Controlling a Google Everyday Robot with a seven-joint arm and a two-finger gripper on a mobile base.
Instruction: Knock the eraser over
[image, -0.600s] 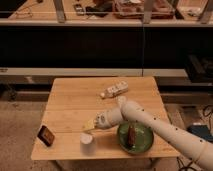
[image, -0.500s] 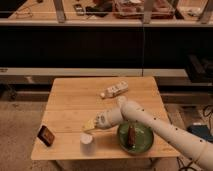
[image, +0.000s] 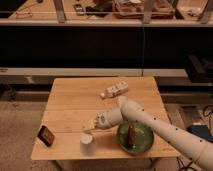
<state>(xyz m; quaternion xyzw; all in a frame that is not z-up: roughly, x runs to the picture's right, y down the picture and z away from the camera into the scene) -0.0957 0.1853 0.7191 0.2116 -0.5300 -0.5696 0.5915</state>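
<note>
I'm on the approach: my pincer (image: 91, 123), open or closed I cannot tell, hovers mid-desk (image: 70, 102), well apart from the eraser (image: 46, 135) at the front-left corner, so next comes a leftward sweep.

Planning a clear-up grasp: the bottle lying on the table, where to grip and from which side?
Probably mid-body of the bottle, coming from above and squeezing across its short width. It lies on its side with its long axis slanted, so the ends are awkward. The pincer hovers nearer the front edge of the table.

Pincer (image: 90, 123) over table (image: 70, 100), arm (image: 165, 131) cropped right
</note>
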